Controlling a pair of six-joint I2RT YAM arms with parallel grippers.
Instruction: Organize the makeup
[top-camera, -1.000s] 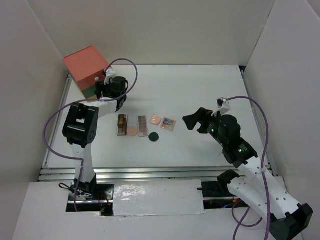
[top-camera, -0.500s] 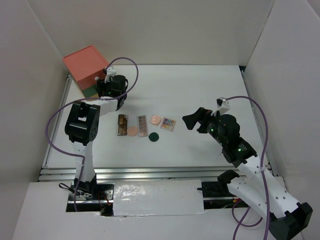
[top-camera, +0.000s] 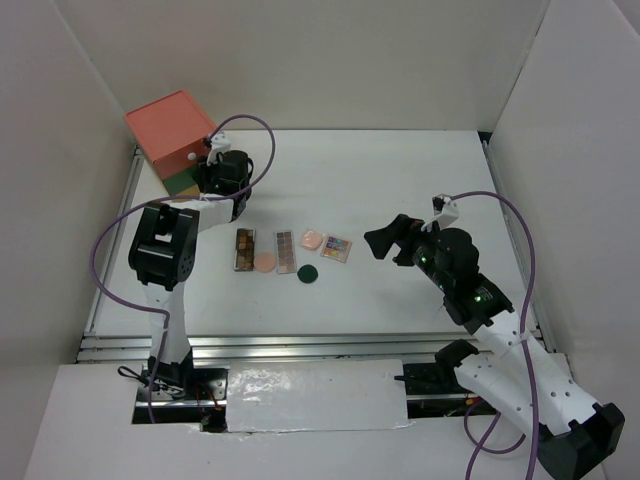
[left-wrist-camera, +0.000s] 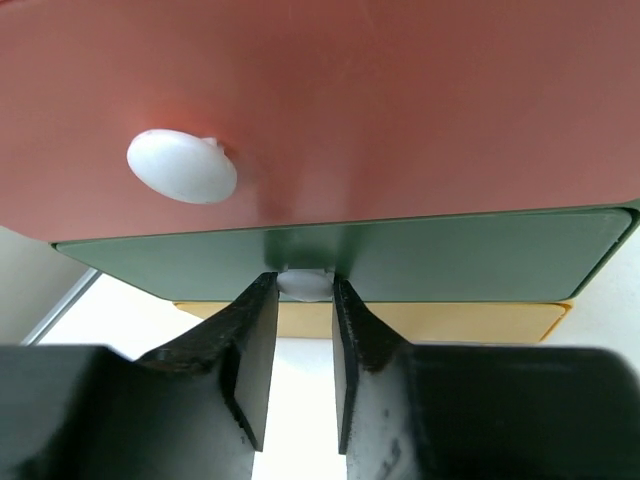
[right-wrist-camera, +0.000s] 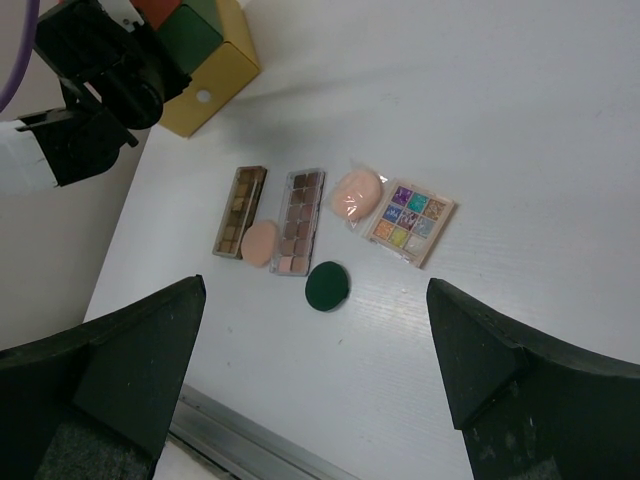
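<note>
Two brown rectangular eyeshadow palettes (right-wrist-camera: 240, 211) (right-wrist-camera: 300, 221), one square multicolour palette (right-wrist-camera: 410, 221), one peach disc (right-wrist-camera: 259, 242), one pink disc (right-wrist-camera: 355, 193) and one dark-green disc (right-wrist-camera: 327, 285) lie clustered midway across the white table (top-camera: 400, 170). The left gripper (left-wrist-camera: 304, 292), at the red-green-yellow drawer chest (top-camera: 170, 130) in the far-left corner, pinches the small white knob (left-wrist-camera: 303, 282) of the green drawer (left-wrist-camera: 450, 260). The right gripper (top-camera: 385, 240) hovers toward the right edge, spread wide and empty. The yellow drawer (left-wrist-camera: 450, 320) is in plain view.

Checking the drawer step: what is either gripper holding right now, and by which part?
The left gripper pinches the green drawer by its white knob; the right gripper is open and holds nothing.
</note>
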